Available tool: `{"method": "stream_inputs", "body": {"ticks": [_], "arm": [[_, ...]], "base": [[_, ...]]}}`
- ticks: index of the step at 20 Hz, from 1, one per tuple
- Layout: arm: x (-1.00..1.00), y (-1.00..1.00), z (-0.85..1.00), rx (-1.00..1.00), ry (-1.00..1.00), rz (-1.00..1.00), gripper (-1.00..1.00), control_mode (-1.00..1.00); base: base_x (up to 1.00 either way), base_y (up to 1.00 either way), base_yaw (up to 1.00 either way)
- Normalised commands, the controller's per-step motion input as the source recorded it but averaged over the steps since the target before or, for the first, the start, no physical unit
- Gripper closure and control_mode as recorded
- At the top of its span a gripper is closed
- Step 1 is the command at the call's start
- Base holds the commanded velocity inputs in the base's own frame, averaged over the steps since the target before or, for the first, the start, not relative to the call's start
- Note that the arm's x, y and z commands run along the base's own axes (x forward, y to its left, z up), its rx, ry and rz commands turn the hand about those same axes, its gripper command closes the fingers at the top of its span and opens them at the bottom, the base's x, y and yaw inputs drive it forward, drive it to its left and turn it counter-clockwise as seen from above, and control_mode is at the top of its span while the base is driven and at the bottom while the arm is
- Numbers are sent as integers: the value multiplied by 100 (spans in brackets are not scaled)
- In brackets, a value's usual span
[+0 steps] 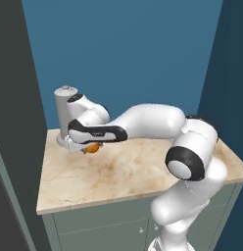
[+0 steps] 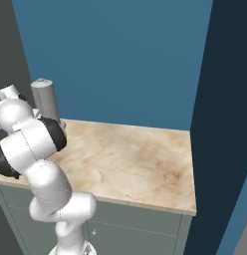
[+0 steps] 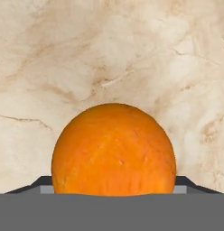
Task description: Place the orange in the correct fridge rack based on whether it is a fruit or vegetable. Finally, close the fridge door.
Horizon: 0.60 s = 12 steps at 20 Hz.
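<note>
Stretching beneath the gripper [image 1: 90, 148], the marble counter [image 1: 128, 171] carries a tall grey cylinder [image 1: 63, 113] just behind the hand. The orange [image 3: 114, 150] sits between the fingertips [image 3: 42, 182], low over the marble; it appears grasped, though pad contact itself is hidden.

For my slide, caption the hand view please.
The orange sits between the gripper fingertips over the marble counter.

A rendered kitchen: marble countertop [image 2: 135, 159] over grey-green cabinets [image 1: 109, 225], blue wall [image 1: 128, 54] behind.
</note>
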Motion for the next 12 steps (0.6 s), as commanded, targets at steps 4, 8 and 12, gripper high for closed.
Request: {"method": "stream_inputs", "body": {"ticks": [4, 8, 12], "arm": [[-53, -100, 57, 10, -5, -6, 100, -100], [-59, -100, 29, 14, -2, -5, 100, -100], [-61, -100, 7, 17, -1, -4, 100, -100]], "base": [[0, 0, 0], [0, 0, 0], [0, 0, 0]]}}
